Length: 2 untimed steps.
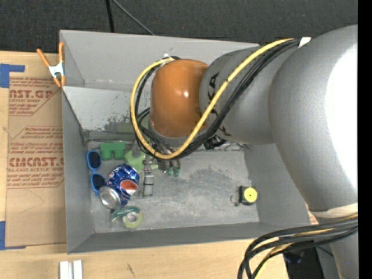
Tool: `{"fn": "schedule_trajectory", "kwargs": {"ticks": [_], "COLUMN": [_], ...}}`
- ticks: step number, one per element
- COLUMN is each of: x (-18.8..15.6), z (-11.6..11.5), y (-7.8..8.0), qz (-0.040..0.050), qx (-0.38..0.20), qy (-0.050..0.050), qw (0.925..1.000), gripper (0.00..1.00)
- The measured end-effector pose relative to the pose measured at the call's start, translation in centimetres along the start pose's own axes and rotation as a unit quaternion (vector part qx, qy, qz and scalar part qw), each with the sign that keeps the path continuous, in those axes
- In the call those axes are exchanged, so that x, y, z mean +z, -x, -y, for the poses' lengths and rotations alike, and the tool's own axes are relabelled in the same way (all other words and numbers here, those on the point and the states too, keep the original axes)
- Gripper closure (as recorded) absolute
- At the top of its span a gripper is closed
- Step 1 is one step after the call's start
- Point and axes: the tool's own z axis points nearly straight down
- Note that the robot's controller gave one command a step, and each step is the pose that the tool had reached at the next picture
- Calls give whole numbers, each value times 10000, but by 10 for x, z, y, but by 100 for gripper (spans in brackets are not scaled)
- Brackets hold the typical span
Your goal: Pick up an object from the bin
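Note:
My gripper [149, 182] pokes out under the arm's orange cover, low in the left half of the bin. Just to its left lies a crushed blue, red and white drinks can [120, 186], close to or touching it; I cannot tell which. A green block [113, 151] and a pale green piece [137, 156] lie just above the can, by the bin's back wall. Nothing shows in the gripper's grasp.
Blue sunglasses [93, 171] lie along the left wall. A pale green tape roll [131, 217] sits in the front left corner. A small yellow round tape measure [249, 196] lies alone at the right. The arm and its cables cover the bin's upper right.

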Motion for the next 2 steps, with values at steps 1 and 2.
{"fn": "schedule_trajectory", "kwargs": {"ticks": [1, 2], "x": [74, 70], "z": [-38, -37], "y": [11, 12], "qz": [-8, -11], "qx": [653, 660], "qy": [3, 5], "qw": [9979, 9978], "gripper": [0, 100]}}
